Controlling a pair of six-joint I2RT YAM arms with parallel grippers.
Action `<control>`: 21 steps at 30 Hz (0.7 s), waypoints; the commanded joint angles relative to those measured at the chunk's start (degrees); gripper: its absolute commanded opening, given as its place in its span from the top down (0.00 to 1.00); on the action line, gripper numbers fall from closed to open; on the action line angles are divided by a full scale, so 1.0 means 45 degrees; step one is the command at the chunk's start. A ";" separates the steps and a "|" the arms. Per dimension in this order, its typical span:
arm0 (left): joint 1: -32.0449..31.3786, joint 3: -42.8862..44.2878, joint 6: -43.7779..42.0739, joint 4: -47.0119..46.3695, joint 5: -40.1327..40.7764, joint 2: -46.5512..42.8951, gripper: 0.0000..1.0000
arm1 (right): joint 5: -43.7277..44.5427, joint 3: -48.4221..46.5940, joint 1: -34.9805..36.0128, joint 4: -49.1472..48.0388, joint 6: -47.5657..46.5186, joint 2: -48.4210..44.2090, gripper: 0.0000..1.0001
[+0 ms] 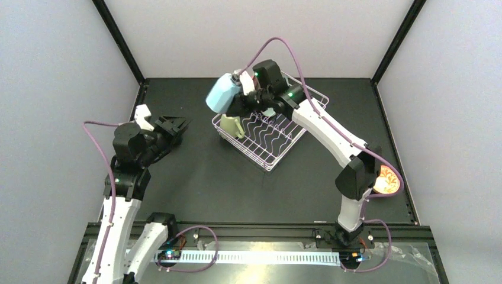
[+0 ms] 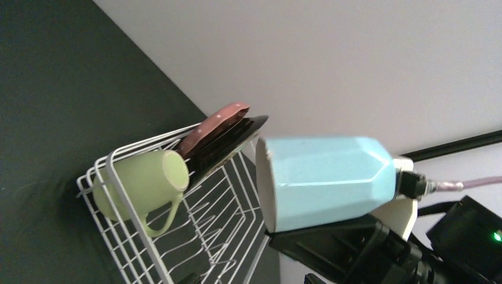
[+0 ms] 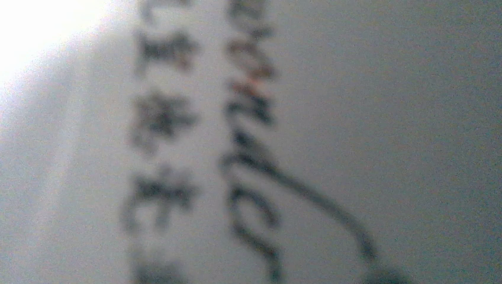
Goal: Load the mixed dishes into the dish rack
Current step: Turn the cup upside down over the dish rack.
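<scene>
You have a light-blue mug [image 2: 325, 180] with a cream inside, a pale-green mug [image 2: 142, 183], a dusky-pink plate [image 2: 216, 123] with white dots, a dark plate [image 2: 232, 145], a white wire rack [image 1: 267, 167], and an orange-patterned bowl [image 1: 388, 180] on the black table [image 1: 207, 177].

Left arm [image 1: 112, 228] and right arm [image 1: 328, 133] share white shells and black joints. A mauve cable [image 1: 97, 139] loops along each. Behind the black fingers [image 1: 176, 124], small green lamps [image 1: 291, 94] glow on the joint housings.
</scene>
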State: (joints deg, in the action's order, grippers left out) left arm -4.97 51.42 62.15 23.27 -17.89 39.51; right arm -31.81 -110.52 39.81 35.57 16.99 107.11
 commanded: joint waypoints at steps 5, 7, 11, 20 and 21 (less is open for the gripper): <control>-0.0071 0.0431 -0.1025 0.1297 0.0128 0.0874 0.01 | 0.5239 0.2449 -0.0019 0.1645 -0.2800 -0.2135 1.00; -0.0068 0.0428 -0.1089 0.1275 0.0002 0.1033 0.01 | 0.5928 0.3071 -0.0018 0.1707 -0.2940 -0.2378 1.00; -0.0082 0.0396 -0.1175 0.1265 -0.0258 0.1319 0.02 | 0.6847 0.4101 -0.0019 0.1782 -0.3153 -0.2756 1.00; -0.0083 0.0299 -0.1425 0.1316 -0.0778 0.1710 0.02 | 0.6977 0.5762 0.0000 0.1534 -0.3145 -0.3052 1.00; -0.0081 0.0293 -0.1443 0.1314 -0.0754 0.1709 0.02 | 0.6904 0.5936 0.0000 0.1444 -0.3134 -0.3071 1.00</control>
State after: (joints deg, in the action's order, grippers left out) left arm -4.97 52.25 57.36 27.79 -19.97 46.89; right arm -2.04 -85.91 39.75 46.37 3.70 96.25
